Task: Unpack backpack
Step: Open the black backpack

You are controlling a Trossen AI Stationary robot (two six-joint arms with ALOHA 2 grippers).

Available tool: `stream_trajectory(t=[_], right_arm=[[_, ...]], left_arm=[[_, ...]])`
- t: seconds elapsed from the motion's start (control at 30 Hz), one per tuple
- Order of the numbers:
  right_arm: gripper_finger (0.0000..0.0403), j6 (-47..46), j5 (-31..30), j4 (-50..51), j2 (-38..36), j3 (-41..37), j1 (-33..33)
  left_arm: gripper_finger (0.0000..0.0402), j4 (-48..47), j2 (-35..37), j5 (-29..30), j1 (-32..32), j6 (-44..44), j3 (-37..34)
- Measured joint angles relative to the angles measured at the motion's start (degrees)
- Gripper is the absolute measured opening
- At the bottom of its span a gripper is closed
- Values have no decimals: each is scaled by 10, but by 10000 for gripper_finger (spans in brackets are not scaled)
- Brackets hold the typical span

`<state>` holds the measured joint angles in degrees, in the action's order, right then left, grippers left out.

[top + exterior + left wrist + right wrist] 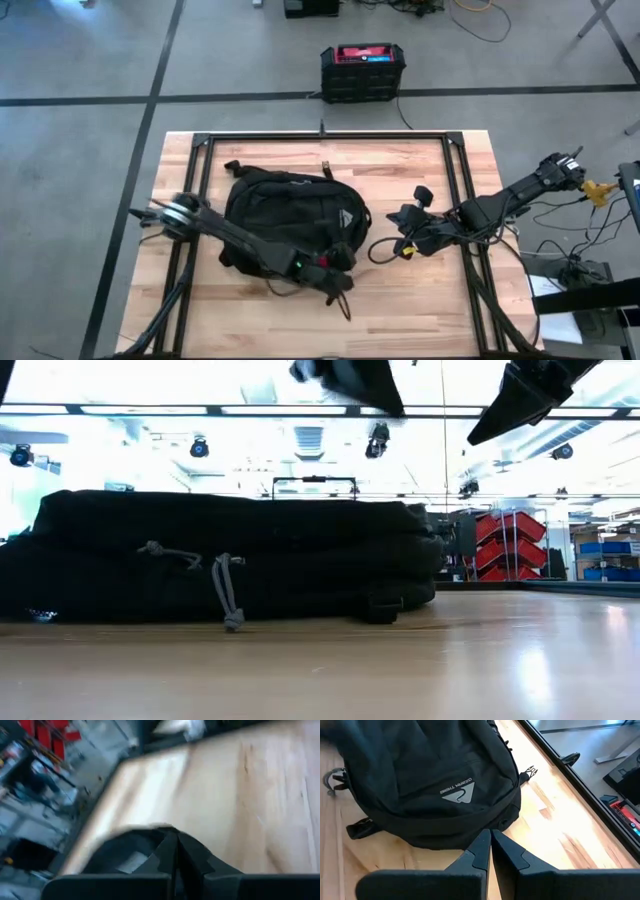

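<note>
Backpack (290, 220): large, black, soft fabric; lying flat on the wooden table (420, 300), left of centre, inside the black frame (330, 136) that runs round the tabletop. Pale logo (458, 791) facing up on the right-hand part of the bag. Grey cord zip pulls (226, 592) hanging down the side seen in the low view. Small buckle (529, 771) lying on the wood at the bag's far edge. Zips closed as far as can be seen.

Left gripper (338, 281): at the near right corner of the backpack, arm stretched across the bag's near half from the left edge of the table. Fingers (167, 851) pressed together, nothing between them; bare wood beyond them in the left wrist view.

Right gripper (397, 246): above bare table just right of the backpack, not touching it. Fingers (481, 849) closed tip to tip, holding nothing, pointed toward the logo side of the bag.

Hard black box with red top (362, 72): on the floor beyond the far edge of the table.

Red bins (508, 540): on shelving in the room behind the table.
</note>
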<state>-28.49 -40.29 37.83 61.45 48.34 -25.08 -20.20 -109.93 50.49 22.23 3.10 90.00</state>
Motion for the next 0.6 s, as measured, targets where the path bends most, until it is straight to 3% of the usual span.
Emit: stream_trajectory(t=[0.1,0.23,0.37,0.6], right_arm=[[3,0,0,1,-4,0,-5],[3,1,1,5,-4,0,-8],[3,1,0,6,-4,0,-9],[3,0,1,5,-4,0,-9]], left_arm=[[0,-10,76,-4,-4,-38,0],[0,-26,138,-45,-7,-21,3],[1,-17,117,-78,5,7,-23],[19,7,27,-79,24,71,-36]])
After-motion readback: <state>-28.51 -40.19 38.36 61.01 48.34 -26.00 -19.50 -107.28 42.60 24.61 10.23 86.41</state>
